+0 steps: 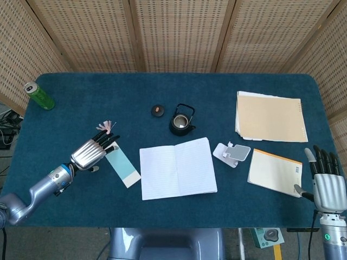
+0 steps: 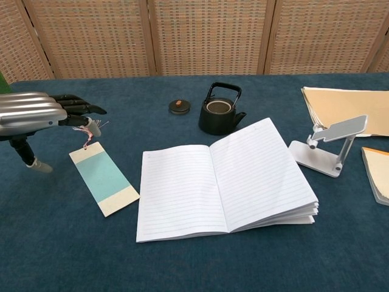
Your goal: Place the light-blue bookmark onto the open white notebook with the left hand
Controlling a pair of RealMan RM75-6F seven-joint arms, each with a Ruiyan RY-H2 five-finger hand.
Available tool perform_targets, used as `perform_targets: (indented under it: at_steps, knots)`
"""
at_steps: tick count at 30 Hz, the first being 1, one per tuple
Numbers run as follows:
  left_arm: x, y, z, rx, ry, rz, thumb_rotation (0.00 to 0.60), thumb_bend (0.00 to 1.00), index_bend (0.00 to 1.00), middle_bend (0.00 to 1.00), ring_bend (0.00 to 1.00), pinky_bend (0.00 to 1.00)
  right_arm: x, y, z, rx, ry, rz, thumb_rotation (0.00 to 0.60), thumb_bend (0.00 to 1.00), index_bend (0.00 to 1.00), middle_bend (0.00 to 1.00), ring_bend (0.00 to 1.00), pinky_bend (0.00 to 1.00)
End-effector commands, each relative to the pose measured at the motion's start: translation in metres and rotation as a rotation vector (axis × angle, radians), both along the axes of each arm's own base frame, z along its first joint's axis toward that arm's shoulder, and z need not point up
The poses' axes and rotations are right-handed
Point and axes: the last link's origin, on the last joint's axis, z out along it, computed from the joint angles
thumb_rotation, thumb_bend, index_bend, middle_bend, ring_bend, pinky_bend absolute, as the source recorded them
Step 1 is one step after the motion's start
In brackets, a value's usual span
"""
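The left hand is flat and open, holding nothing, over the tassel end of the bookmark. The bookmark lies on the table beside the notebook. Come down softly and pinch one edge.

Matt blue cloth table, glossy black teapot, lined paper notebook.

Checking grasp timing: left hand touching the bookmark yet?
Apart. Chest view shows the left hand raised over the tassel end, blue cloth visible between it and the bookmark, which lies flat. Head view only shows overlap.
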Motion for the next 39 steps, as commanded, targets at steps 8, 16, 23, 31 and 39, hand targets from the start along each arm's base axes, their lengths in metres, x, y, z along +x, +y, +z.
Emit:
perform_targets:
  at_steps: [8, 16, 23, 31, 39]
  knots:
    - [0.011, 0.006, -0.011, -0.059, 0.080, -0.010, 0.600, 0.13, 0.22, 0.00, 0.00, 0.00, -0.002, 0.000, 0.006, -0.021, -0.014, 0.000, 0.600, 0.12, 0.03, 0.00, 0.00, 0.00]
    - [0.021, 0.010, -0.025, -0.078, 0.108, -0.022, 0.600, 0.13, 0.23, 0.00, 0.00, 0.00, -0.002, 0.000, 0.007, -0.023, -0.019, 0.002, 0.600, 0.12, 0.03, 0.00, 0.00, 0.00]
    - [0.027, 0.011, -0.037, -0.091, 0.121, -0.042, 0.600, 0.13, 0.24, 0.00, 0.00, 0.00, -0.003, 0.000, 0.009, -0.034, -0.024, 0.002, 0.600, 0.12, 0.03, 0.00, 0.00, 0.00]
    - [0.031, 0.011, -0.044, -0.093, 0.128, -0.060, 0.600, 0.13, 0.25, 0.00, 0.00, 0.00, -0.003, 0.001, 0.011, -0.037, -0.027, 0.001, 0.600, 0.12, 0.03, 0.00, 0.00, 0.00]
    - [0.031, 0.011, -0.052, -0.102, 0.138, -0.058, 0.600, 0.13, 0.25, 0.00, 0.00, 0.00, -0.004, 0.000, 0.011, -0.040, -0.031, 0.000, 0.600, 0.12, 0.03, 0.00, 0.00, 0.00]
